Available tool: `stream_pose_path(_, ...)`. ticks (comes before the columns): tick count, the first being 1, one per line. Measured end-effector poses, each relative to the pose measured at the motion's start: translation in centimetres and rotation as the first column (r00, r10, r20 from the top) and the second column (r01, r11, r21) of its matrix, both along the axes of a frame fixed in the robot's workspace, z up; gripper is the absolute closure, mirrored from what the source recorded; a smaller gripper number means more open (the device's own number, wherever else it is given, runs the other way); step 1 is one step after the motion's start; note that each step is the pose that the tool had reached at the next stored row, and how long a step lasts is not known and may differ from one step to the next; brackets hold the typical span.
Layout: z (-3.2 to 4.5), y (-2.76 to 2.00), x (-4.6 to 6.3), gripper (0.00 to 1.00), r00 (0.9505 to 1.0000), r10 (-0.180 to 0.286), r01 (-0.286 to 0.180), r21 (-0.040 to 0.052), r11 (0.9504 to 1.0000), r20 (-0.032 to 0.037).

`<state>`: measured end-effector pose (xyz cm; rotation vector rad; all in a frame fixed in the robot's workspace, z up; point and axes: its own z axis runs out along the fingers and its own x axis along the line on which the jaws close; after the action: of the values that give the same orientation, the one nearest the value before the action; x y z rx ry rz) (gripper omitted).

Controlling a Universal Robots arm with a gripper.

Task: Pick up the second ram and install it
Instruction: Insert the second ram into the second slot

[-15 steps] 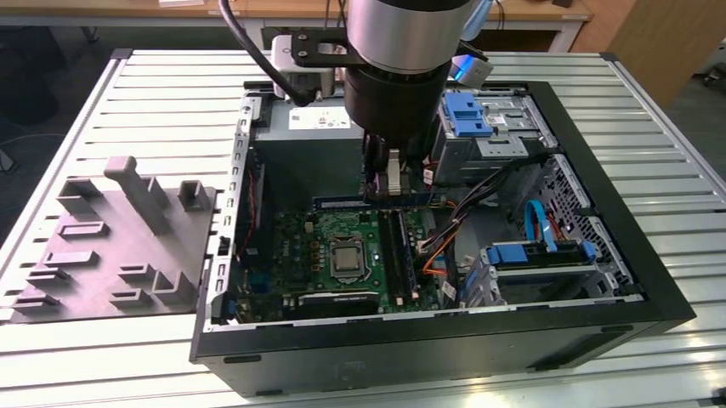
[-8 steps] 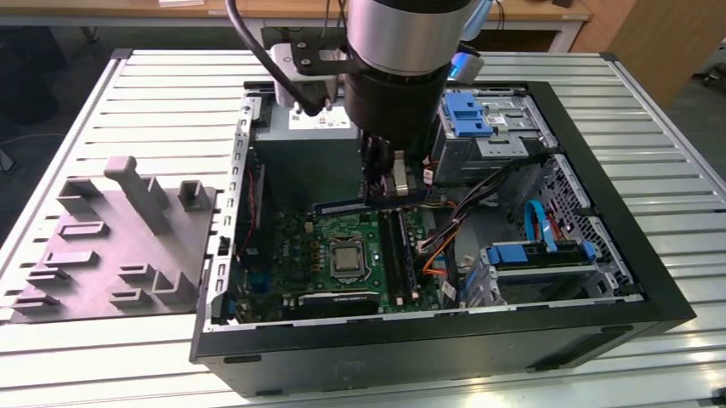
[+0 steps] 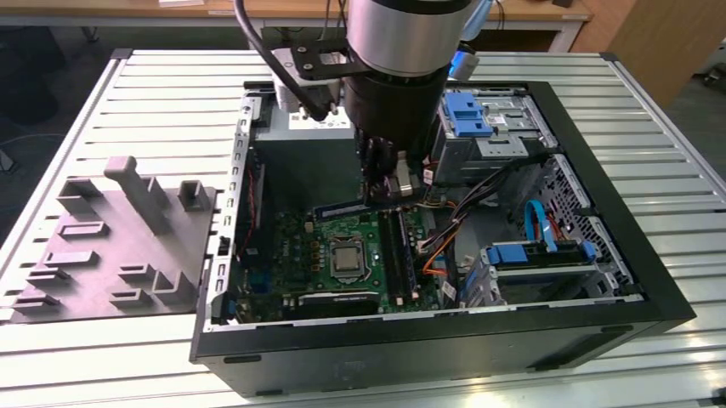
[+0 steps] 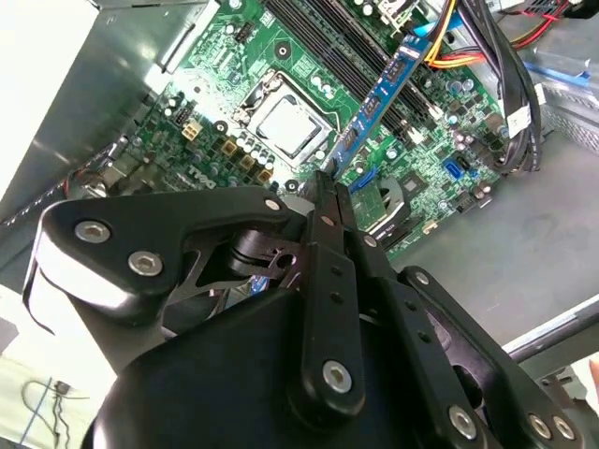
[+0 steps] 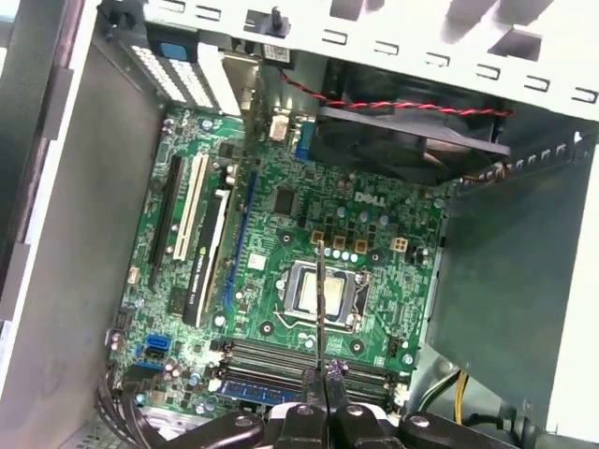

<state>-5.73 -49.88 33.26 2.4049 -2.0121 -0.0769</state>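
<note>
My gripper (image 3: 392, 192) hangs inside the open computer case, above the green motherboard (image 3: 329, 246). It is shut near the middle of the second ram (image 3: 340, 206), a thin dark blue stick reaching toward the exterior view's left. In the second wrist view the ram (image 4: 379, 94) runs out from the closed fingertips (image 4: 325, 182), crosswise to the long black memory slots (image 4: 356, 51). The first wrist view shows the ram (image 5: 320, 299) edge-on over the processor socket (image 5: 332, 281), rising from the gripper (image 5: 326, 372). Whether the stick touches the board, I cannot tell.
A grey power supply (image 3: 304, 140) sits at the case's far end, and drive cages with blue brackets (image 3: 467, 112) stand on the exterior view's right. Cable bundles (image 3: 454, 229) cross beside the slots. A black fan (image 5: 412, 140) is at the case wall. A grey fixture tray (image 3: 114, 246) lies outside.
</note>
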Motion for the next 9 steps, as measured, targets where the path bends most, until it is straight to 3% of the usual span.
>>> stream_pose_path(5, -0.09, 0.0, 0.0, 0.89, 0.9959, -0.091, 0.091, 0.0, 0.9959, 0.0)
stream_pose_path(9, -0.17, 0.0, 0.0, 0.89, 0.9865, -0.164, 0.164, 0.0, 0.9865, 0.0)
